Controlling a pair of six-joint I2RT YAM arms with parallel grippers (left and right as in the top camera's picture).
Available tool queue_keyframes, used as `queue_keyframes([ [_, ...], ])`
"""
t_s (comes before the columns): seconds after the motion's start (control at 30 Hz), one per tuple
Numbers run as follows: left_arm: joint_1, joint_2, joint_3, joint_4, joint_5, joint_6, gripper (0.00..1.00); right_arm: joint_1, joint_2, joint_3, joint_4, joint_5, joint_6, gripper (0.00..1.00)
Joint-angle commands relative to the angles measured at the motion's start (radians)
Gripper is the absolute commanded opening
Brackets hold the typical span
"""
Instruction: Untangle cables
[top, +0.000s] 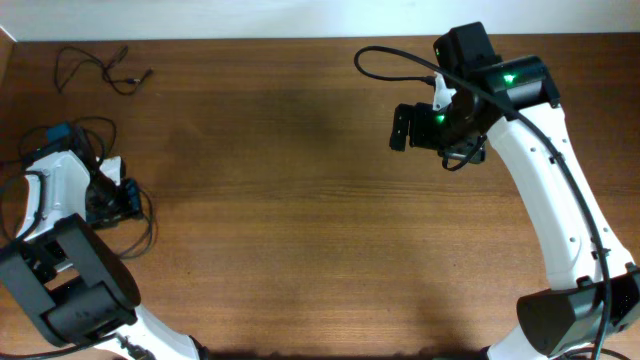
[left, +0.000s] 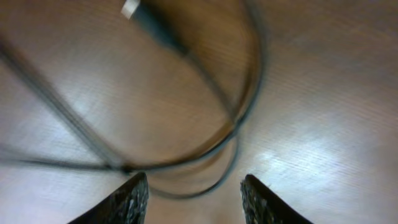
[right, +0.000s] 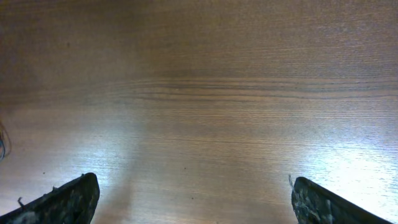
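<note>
One thin black cable lies loose at the far left back of the table. More black cable loops lie around my left gripper at the left edge. In the left wrist view the loops curve close in front of the open left gripper, with a plug end at the top. One strand passes just ahead of the fingertips, and nothing is gripped. My right gripper is open and empty above bare wood at the back right; its fingers are spread wide.
The brown wooden table fills the view. The thick black arm cable arcs beside the right wrist. A sliver of cord shows at the left edge of the right wrist view. The left arm's base stands at the front left.
</note>
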Motion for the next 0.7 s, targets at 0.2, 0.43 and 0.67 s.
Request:
queue_keyframes([
  [0.2, 0.005, 0.000, 0.013, 0.135, 0.221, 0.095, 0.57, -0.002, 0.003, 0.012, 0.000, 0.012, -0.010, 0.98],
  [0.43, 0.003, 0.049, 0.010, 0.157, 0.217, 0.086, 0.66, -0.002, 0.003, 0.012, 0.000, 0.012, -0.010, 0.98],
  [0.67, -0.036, 0.124, -0.033, 0.171, 0.059, 0.051, 0.55, -0.002, 0.003, 0.012, 0.000, 0.012, -0.010, 0.98],
])
